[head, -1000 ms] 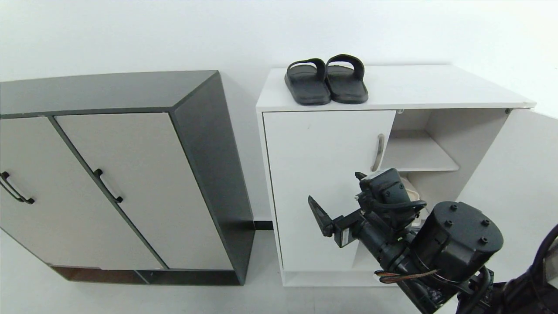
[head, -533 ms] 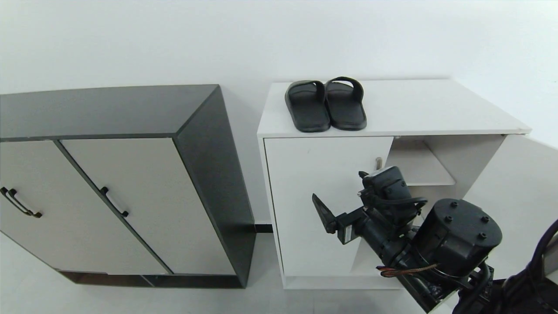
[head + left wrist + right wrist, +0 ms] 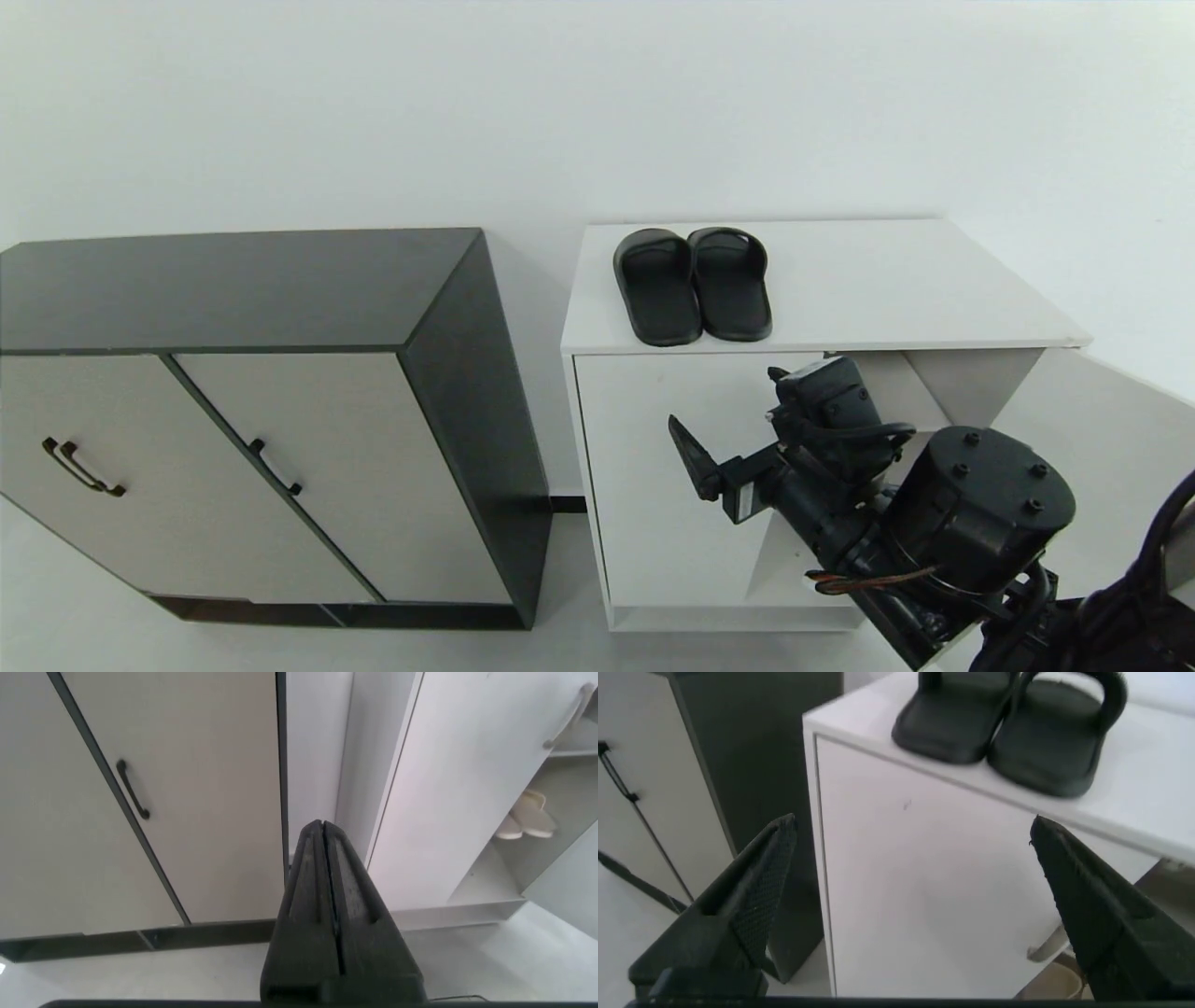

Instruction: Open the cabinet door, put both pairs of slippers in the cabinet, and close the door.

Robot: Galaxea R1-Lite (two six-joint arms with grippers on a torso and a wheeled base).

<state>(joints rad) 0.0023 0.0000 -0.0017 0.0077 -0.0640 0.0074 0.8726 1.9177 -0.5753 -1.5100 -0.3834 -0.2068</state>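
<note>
Black slippers (image 3: 693,285) are still parked on the white cabinet (image 3: 859,280) top, centre frame; only the upper body's been raised, so they're next. Right gripper (image 3: 915,873) is held wide open and empty below them; left gripper (image 3: 322,831) is closed, empty.

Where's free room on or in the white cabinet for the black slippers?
On the cabinet top, everything right of the black slippers is bare. Inside the open side, light slippers sit under the shelf; the bottom board in front of them is free. The shelf's visible part looks bare.
</note>
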